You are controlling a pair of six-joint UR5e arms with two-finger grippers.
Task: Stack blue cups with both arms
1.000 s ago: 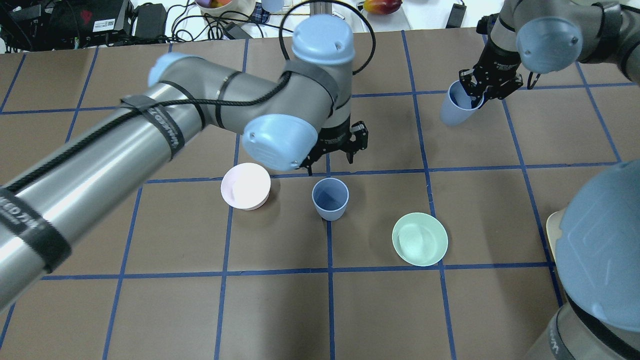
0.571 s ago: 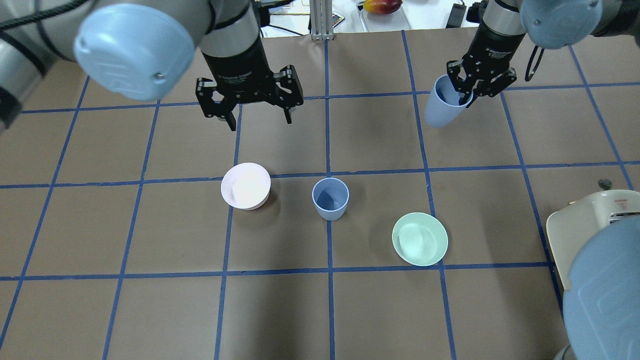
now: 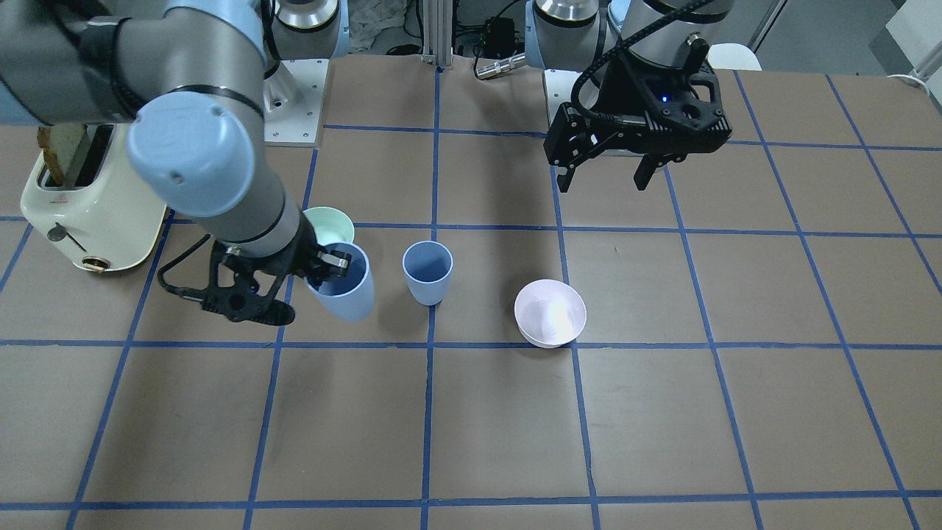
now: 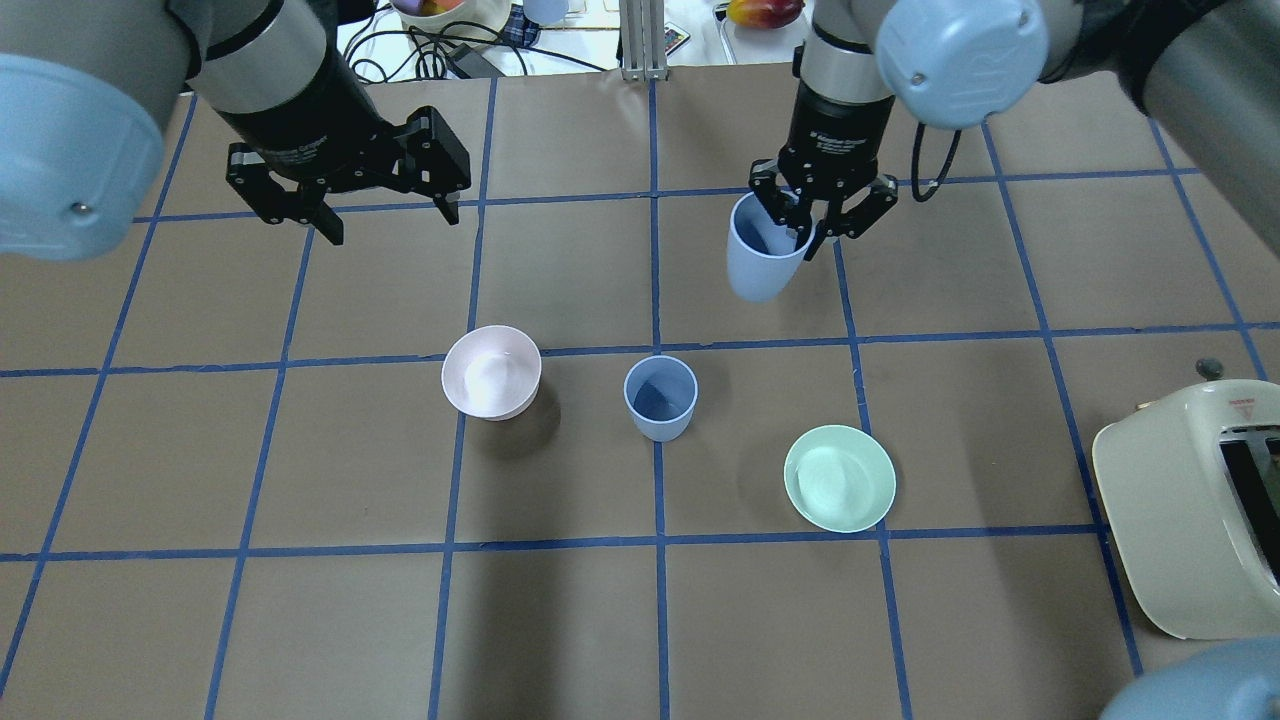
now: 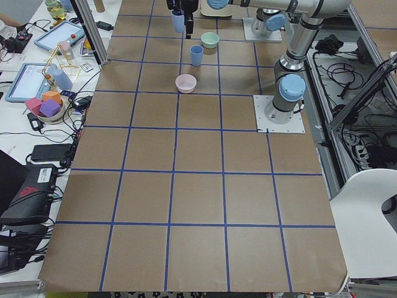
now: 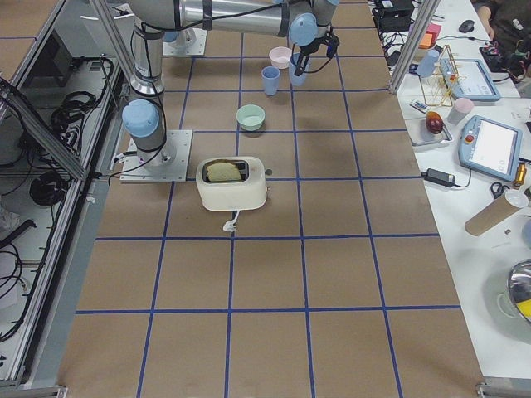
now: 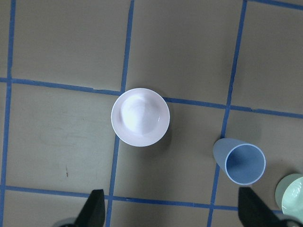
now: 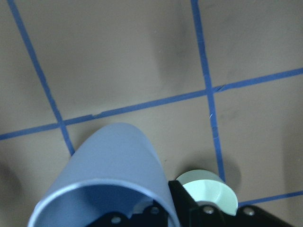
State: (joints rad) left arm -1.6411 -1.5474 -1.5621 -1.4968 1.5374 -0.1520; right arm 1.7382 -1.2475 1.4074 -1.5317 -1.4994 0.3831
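One blue cup (image 4: 660, 398) stands upright on the table between the two bowls; it also shows in the front view (image 3: 427, 272) and the left wrist view (image 7: 244, 163). My right gripper (image 4: 797, 228) is shut on the rim of the second blue cup (image 4: 758, 265), one finger inside. It holds this cup tilted above the table, behind and to the right of the standing cup. The held cup fills the lower left of the right wrist view (image 8: 118, 175). My left gripper (image 4: 390, 225) is open and empty, high over the far left squares. Its fingertips (image 7: 92, 208) frame the pink bowl and the standing cup.
A pale pink-white bowl (image 4: 491, 371) sits left of the standing cup and a mint-green bowl (image 4: 839, 478) to its right front. A cream toaster (image 4: 1190, 510) with bread stands at the table's right edge. Cables and clutter lie beyond the far edge.
My right gripper has carried its blue cup leftward, towards the table's middle. My left arm has drawn back to the far left, still open. The standing cup and bowls have not moved.
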